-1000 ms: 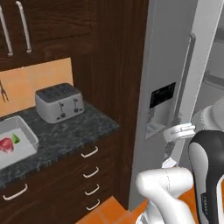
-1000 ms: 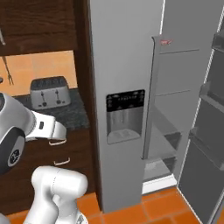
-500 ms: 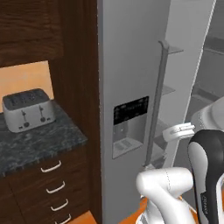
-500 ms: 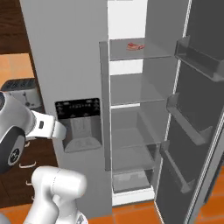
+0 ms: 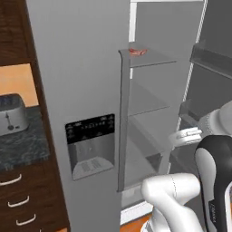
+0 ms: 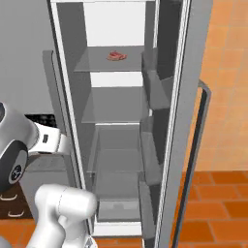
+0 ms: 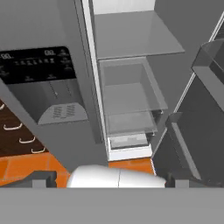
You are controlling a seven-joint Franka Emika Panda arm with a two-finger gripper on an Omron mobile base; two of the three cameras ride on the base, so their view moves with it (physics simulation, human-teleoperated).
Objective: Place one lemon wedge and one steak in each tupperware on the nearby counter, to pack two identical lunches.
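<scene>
So the whole view has swung right over the last second: the base turned, not the kitchen. The tray with the red thing in it and most of the bench have slid off the left edge, and now I'm facing the open fridge (image 6: pixel 121 145). My fingers (image 7: pixel 105 178) have stayed spread wide with nothing in them, held up near my own body, well short of the fridge.

Working outward: the door with the dispenser panel (image 5: pixel 89 145) is just to my left, and past it a strip of the bench (image 5: pixel 20 147) with the toaster (image 5: pixel 10 114) at the far left. The steak (image 6: pixel 116 56) is the reddish piece sitting on the top shelf (image 6: pixel 101 63), well above where my hand is now.

My read: I'm at the fetch-a-steak step, with nothing picked yet. Next move needs the arm lifted up to that top shelf, fingers reaching in over the meat, then closing. Can't spot any lemon wedge from here.
</scene>
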